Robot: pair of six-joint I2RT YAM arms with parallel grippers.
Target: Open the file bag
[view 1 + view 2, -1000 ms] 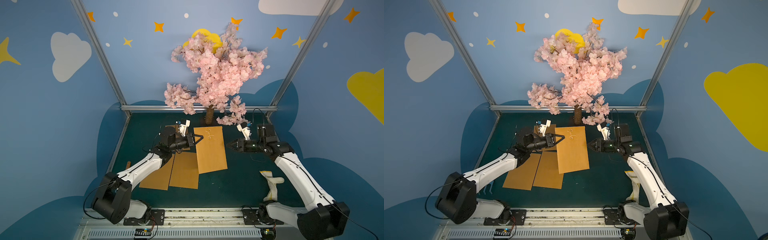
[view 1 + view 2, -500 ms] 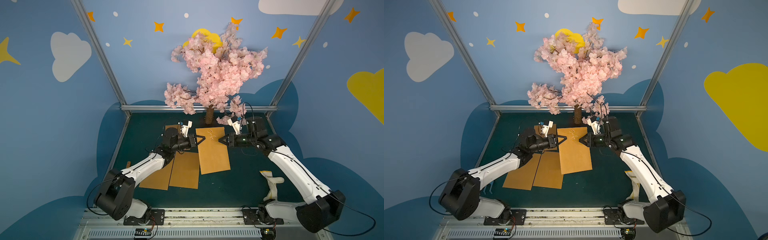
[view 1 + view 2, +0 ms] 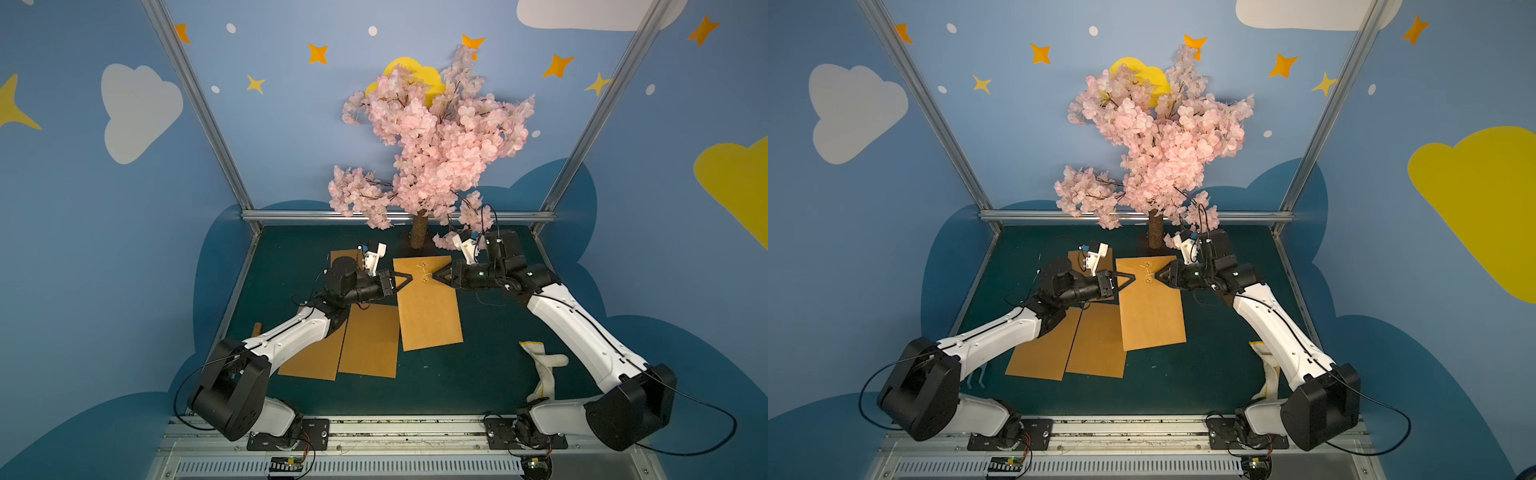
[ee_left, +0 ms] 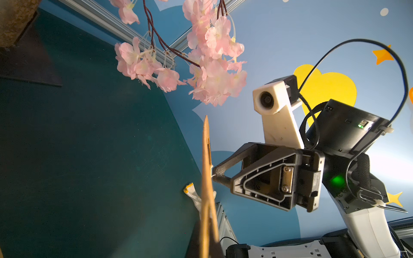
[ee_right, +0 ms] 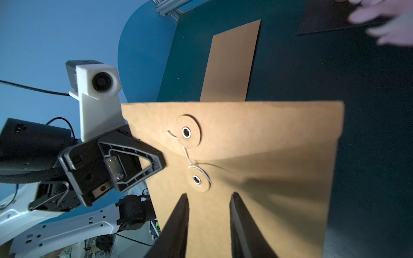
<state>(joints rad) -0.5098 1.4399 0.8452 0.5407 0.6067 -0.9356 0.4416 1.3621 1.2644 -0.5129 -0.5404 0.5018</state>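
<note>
The left jaws are clamped on the side edge of the file bag (image 5: pixel 257 145), level with its flap (image 5: pixel 279 120). The right jaws stand parted and hold nothing; their tips point at the bag's face just beside the lower disc (image 5: pixel 202 187).

The bag is a flat brown paper envelope with the flap folded shut. A paper disc with a metal eyelet sits on the flap (image 5: pixel 193 125), and a second sits on the body. A thin white string (image 5: pixel 187 156) runs from the flap disc and loops around the lower one.

In both top views the bag (image 3: pixel 428 316) sits mid-counter between the two arms, flap end toward the blossom tree (image 3: pixel 432 137) and seemingly raised. Its near corner overlaps one of three brown sheets (image 3: pixel 370 340) lying on the dark green counter (image 3: pixel 490 332).
</note>
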